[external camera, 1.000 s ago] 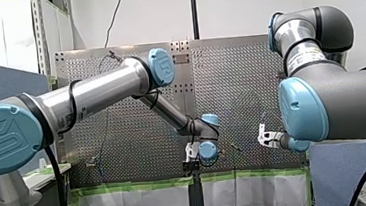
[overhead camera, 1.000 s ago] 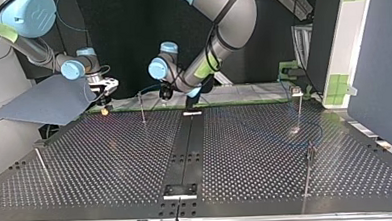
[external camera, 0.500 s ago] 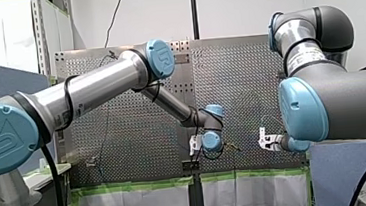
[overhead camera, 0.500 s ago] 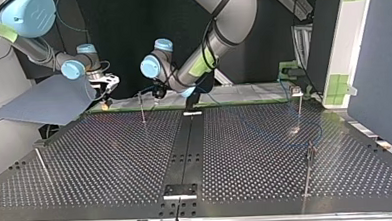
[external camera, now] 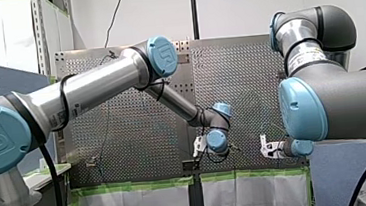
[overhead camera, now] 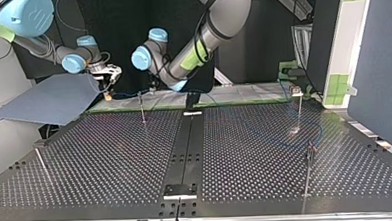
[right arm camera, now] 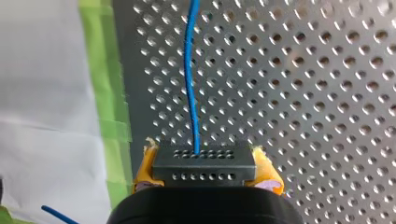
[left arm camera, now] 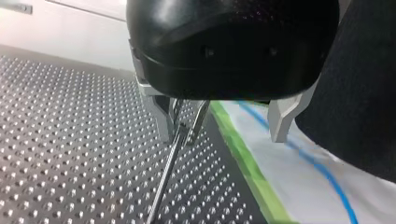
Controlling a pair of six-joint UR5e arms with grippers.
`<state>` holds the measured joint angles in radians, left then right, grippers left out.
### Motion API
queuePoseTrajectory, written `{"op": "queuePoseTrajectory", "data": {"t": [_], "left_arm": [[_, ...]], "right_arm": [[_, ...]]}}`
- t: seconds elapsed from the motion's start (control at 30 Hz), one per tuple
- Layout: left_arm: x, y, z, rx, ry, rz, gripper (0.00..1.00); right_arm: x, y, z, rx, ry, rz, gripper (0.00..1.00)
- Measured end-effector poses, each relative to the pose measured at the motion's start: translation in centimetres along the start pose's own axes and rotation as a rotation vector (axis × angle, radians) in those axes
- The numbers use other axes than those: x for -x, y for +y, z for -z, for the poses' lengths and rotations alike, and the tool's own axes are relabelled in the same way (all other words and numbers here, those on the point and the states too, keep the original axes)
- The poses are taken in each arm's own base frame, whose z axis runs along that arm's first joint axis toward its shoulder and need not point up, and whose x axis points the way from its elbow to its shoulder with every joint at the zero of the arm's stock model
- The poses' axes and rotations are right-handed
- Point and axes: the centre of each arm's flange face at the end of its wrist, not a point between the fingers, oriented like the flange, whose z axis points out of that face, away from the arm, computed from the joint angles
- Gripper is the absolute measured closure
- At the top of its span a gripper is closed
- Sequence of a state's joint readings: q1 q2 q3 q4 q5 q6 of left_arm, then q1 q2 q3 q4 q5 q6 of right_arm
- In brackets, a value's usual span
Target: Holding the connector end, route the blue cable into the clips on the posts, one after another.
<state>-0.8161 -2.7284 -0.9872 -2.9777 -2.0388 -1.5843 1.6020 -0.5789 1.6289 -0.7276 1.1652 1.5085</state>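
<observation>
My right gripper (right arm camera: 205, 161) has its fingers clamped tight on the black connector (right arm camera: 205, 173), yellow pads (right arm camera: 144, 170) pressed against both of its ends, a solid hold! The blue cable (right arm camera: 190, 84) shoots straight out of the connector's face and runs ahead over the perforated surface (right arm camera: 303, 93), right beside the strip of green tape (right arm camera: 114, 116) along its edge, with the white covering (right arm camera: 46, 93) beyond that. Over to my left gripper (left arm camera: 223, 125): black body, metal fingers (left arm camera: 280, 116) spread wide and gripping nothing. One thin post (left arm camera: 163, 186) rises off the surface into that gap, and the wire clip (left arm camera: 189, 122) at its top sits just beside one finger, well clear of the other; whether clip and finger touch, I can't tell. A stretch of blue cable lies on the white covering past the taped edge, under the far finger. In the top view that post stands near the surface's far edge, left of the dark centre strip, with my left gripper just behind it and my right gripper further left, off toward the far left corner.
</observation>
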Motion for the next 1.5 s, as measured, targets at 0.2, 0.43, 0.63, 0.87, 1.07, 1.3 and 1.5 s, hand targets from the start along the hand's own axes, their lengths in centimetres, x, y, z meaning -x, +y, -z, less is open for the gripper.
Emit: {"op": "queuePoseTrajectory", "data": {"t": [0.2,0.43,0.63,0.87,1.07,1.3,1.5], "left_arm": [[-0.1,-1.1,0.9,-0.004,0.000,-0.001,0.01],[0.3,-1.2,1.5,0.008,0.004,0.013,0.01],[1.4,-0.1,2.1,0.009,-0.010,0.040,0.01],[0.6,0.2,3.0,0.012,0.006,0.033,0.01],[0.4,0.2,3.3,0.016,0.016,0.027,0.01],[0.3,1.3,3.1,0.029,0.029,0.027,0.01],[0.2,1.5,3.1,0.022,0.033,0.028,0.01]], "right_arm": [[-0.6,-0.7,1.1,-0.044,0.005,0.018,1.00],[-2.5,-1.2,2.3,-0.054,0.039,0.031,1.00],[-2.2,-1.9,3.7,-0.062,0.054,0.041,1.00],[-1.4,-3.3,5.6,-0.075,0.059,0.057,1.00],[-1.9,-4.1,7.2,-0.080,0.055,0.059,1.00],[-3.4,-3.9,8.2,-0.023,0.110,0.021,1.00],[-3.5,-4.1,7.9,-0.042,0.149,-0.021,1.00]]}}
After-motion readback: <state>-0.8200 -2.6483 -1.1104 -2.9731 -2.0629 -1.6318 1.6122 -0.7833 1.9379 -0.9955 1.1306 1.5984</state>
